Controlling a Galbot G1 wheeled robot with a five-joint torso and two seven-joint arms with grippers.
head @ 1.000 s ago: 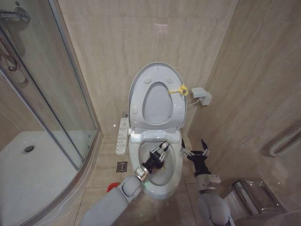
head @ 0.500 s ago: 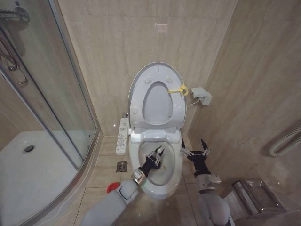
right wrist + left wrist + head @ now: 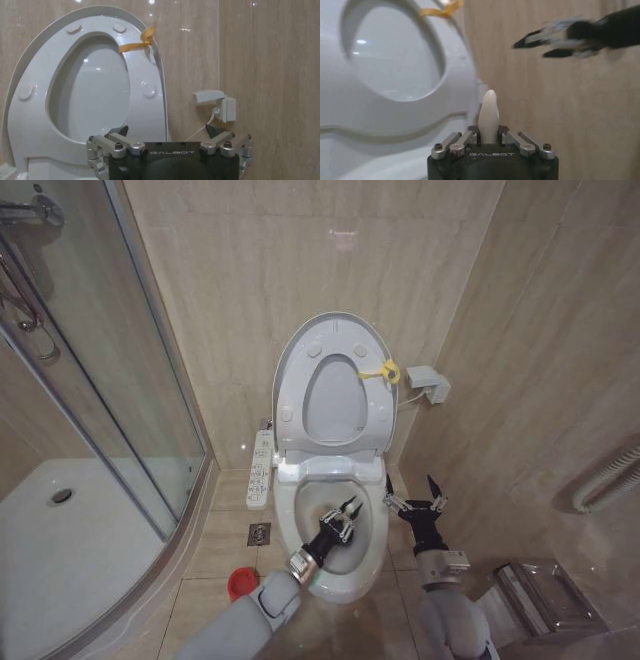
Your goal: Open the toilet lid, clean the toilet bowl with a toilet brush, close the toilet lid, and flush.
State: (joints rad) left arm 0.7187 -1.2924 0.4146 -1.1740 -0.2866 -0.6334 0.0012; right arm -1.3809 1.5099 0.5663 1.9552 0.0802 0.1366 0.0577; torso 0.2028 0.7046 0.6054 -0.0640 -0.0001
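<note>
Toilet lid (image 3: pixel 330 340) stands raised against the beige tiled wall, ring seat (image 3: pixel 333 402) up with it, yellow tag (image 3: pixel 384 370) at the rim. We read that as the opening step done and the scrubbing step in hand.

Toilet bowl (image 3: pixel 287 510), glossy white ceramic, oval, sits open below; long white button panel (image 3: pixel 260 470) lies along its side.

Left gripper (image 3: pixel 344 518) hangs over the bowl's hollow. In the left wrist view the left gripper's fingers are pinched narrow on a slim white tapered stick, smooth and rounded at the tip: the toilet brush (image 3: pixel 488 114), by its handle. We judge the brush is held this way so the head points down into the basin; the head itself we cannot make out.

Small round red holder (image 3: pixel 240 583) sits on the floor tiles beside the pedestal, near the drain grate (image 3: pixel 260 532).

Right gripper (image 3: pixel 415 502) waits just beside the bowl's rim, fingers spread wide, holding nothing.

White box (image 3: pixel 428 383) with a cord is on the wall beside the lid.
</note>
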